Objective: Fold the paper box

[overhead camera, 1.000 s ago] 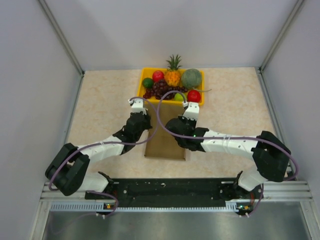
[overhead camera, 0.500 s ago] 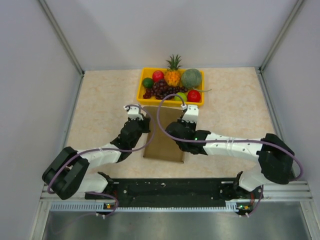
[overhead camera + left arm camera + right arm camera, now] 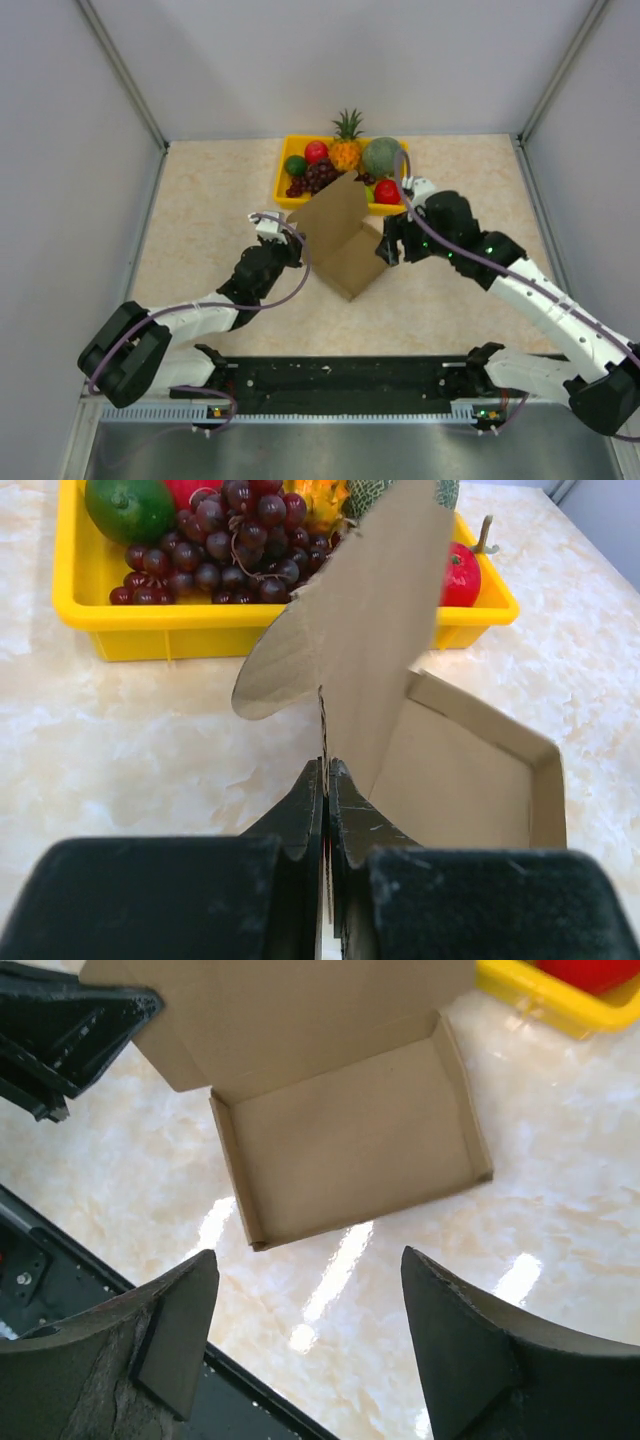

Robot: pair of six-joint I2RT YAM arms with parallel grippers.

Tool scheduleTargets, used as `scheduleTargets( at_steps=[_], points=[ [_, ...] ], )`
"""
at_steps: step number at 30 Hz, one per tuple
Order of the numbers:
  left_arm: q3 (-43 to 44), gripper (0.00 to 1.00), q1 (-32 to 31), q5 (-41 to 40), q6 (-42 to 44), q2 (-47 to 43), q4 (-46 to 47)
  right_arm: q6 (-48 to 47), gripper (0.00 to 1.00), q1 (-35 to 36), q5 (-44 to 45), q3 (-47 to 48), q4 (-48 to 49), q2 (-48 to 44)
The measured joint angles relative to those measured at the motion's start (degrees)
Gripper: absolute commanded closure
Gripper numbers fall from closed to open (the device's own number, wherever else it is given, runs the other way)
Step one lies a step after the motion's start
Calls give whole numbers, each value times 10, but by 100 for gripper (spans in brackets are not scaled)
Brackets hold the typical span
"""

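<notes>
The paper box (image 3: 345,245) is a brown cardboard carton standing on the table in front of the fruit tray. Its shallow base (image 3: 345,1150) lies open with low walls, and its lid flap (image 3: 370,650) stands up at a slant. My left gripper (image 3: 327,765) is shut on the lid flap's near edge, the cardboard pinched between both fingers; in the top view the left gripper (image 3: 292,245) sits at the box's left side. My right gripper (image 3: 307,1260) is open and empty above the table, just off the box's corner. It hangs to the box's right (image 3: 390,245).
A yellow tray (image 3: 283,182) of fruit with grapes, a pineapple, a melon and apples stands right behind the box. Its front wall (image 3: 300,630) is close to the lid flap. The black base rail (image 3: 340,378) runs along the near edge. White walls enclose the table.
My right gripper has opened, let go of the box and risen. The lid flap has swung up and the box has turned. My left gripper stays shut on the flap.
</notes>
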Motion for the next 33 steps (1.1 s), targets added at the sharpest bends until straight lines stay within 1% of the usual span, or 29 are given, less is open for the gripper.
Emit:
scheduleTargets(
  at_steps=[3,5,8,12,13,16,19,24,26,33],
  points=[
    [0,100,0,0,10,0,8,-48,27,-81,-89,63,-64,13],
    [0,100,1,0,16,0,11,-76,28,-109,-133,99,-98,32],
    [-3,100,1,7,30,0,19,-120,31,-131,-175,131,-126,70],
    [-11,100,1,39,63,-3,33,-203,37,-157,-205,163,-136,132],
    [-12,100,1,50,71,-5,33,-223,37,-168,-220,174,-138,151],
    [-20,100,1,107,100,-28,29,-268,34,-224,-272,216,-134,212],
    [-30,100,6,156,119,-64,7,-316,31,-262,-308,230,-112,244],
    [-43,100,13,203,139,-141,-51,-397,30,-266,-348,252,-99,286],
    [-50,100,13,213,144,-160,-56,-424,33,-265,-375,264,-93,299],
    [-61,100,21,246,161,-162,-63,-521,36,-265,-416,270,-81,328]
  ],
)
